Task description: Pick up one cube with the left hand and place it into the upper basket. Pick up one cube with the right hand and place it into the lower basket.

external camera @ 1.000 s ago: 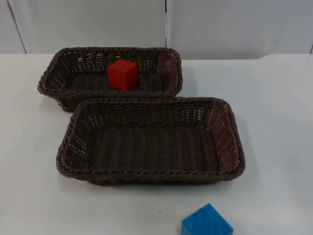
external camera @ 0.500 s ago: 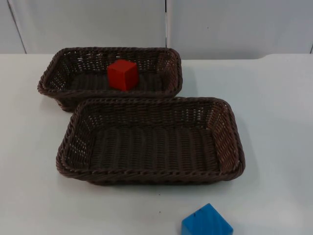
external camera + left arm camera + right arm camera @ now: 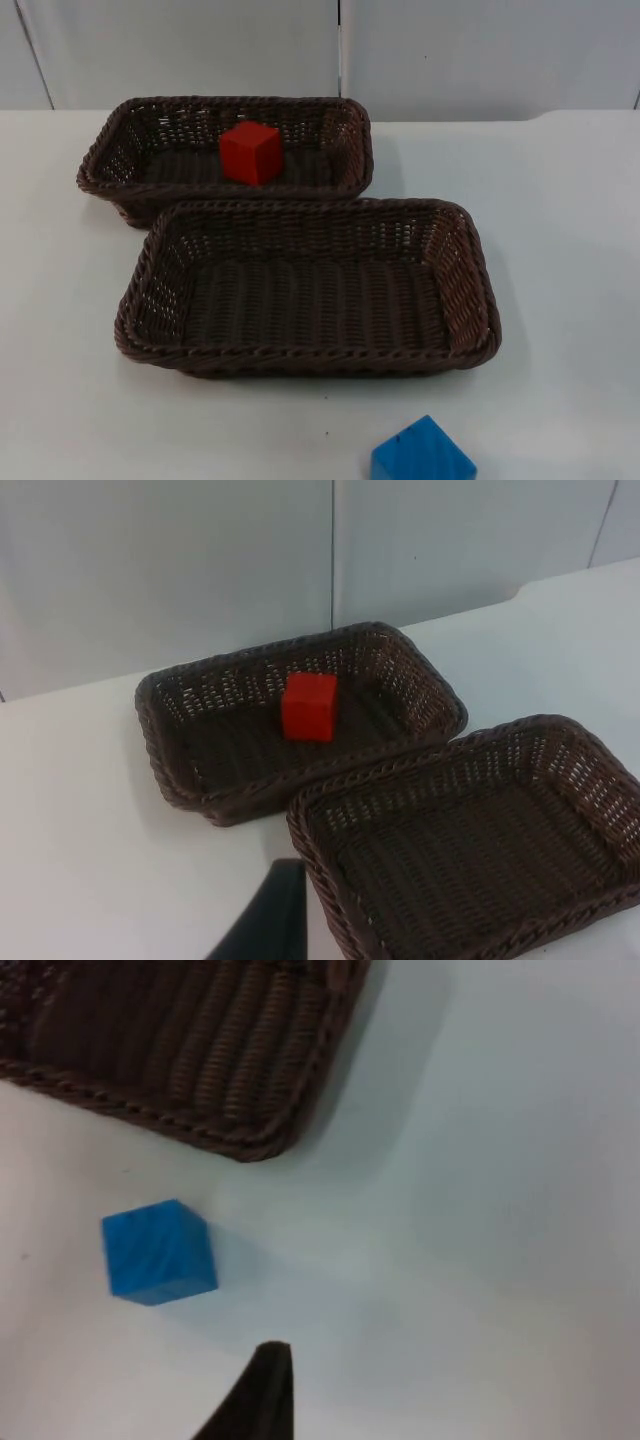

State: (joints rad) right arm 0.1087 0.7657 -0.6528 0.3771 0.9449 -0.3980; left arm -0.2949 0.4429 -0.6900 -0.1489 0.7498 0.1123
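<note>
Top view: red cube sits inside the upper basket, lower basket just in front of it, blue cube on the white table near the front edge. Left wrist: left gripper's fingertip above the table just beside the lower basket's rim; can't tell if it's open. Right wrist: right gripper's fingertip over the table near the blue cube, not touching; its state can't be told either.

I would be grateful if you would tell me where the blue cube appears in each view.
Top view: blue cube on the table, in front of the lower basket.
Left wrist view: not in it.
Right wrist view: blue cube on the table, apart from that basket's corner, the shared landmark.
</note>
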